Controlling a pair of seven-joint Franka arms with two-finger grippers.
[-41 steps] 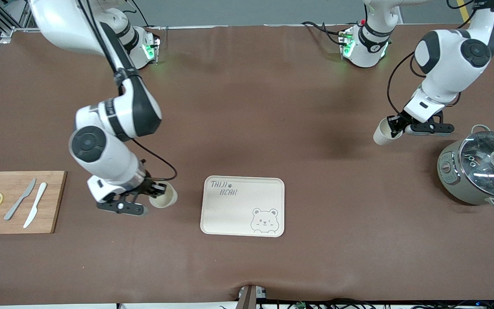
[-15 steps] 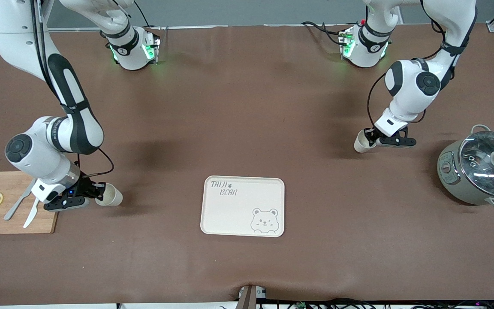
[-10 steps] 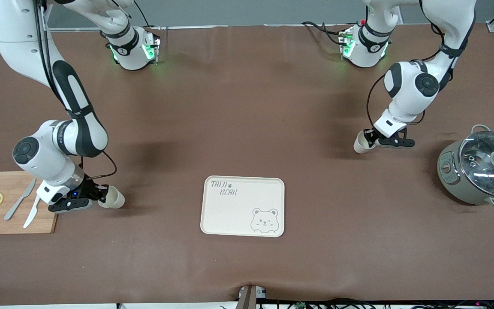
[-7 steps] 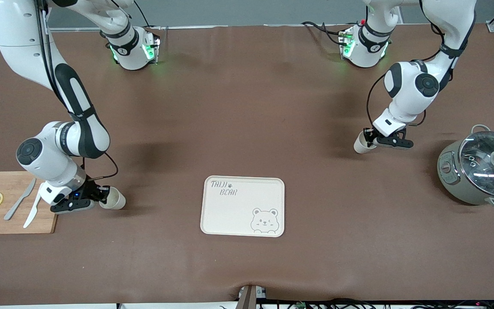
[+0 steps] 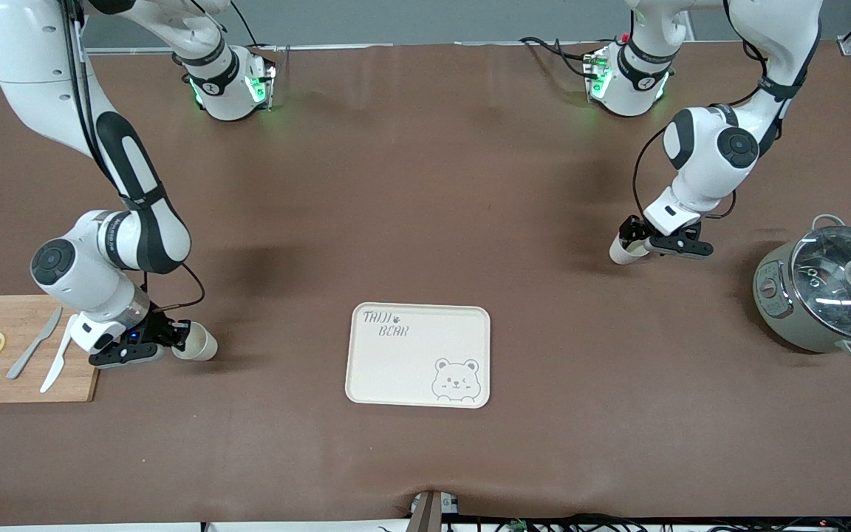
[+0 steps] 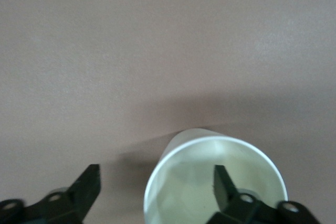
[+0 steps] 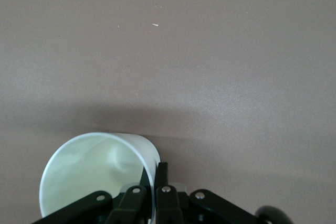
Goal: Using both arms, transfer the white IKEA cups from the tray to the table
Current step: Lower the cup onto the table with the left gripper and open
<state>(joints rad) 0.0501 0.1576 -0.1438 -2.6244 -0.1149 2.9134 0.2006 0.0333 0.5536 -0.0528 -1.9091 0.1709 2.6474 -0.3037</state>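
The cream bear-printed tray (image 5: pixel 418 355) is bare. One off-white tumbler (image 6: pixel 215 179) stands on the brown tabletop (image 5: pixel 425 185), left gripper (image 6: pixel 157 187) fingers spread astride its rim. Right gripper (image 7: pixel 149 174) fingers pinch the other tumbler's (image 7: pixel 92 177) wall; release remains.

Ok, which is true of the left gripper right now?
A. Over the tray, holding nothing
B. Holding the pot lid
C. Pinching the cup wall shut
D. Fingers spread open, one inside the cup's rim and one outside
D: in the left wrist view the left gripper has one finger inside the cup and the other well clear of its wall.
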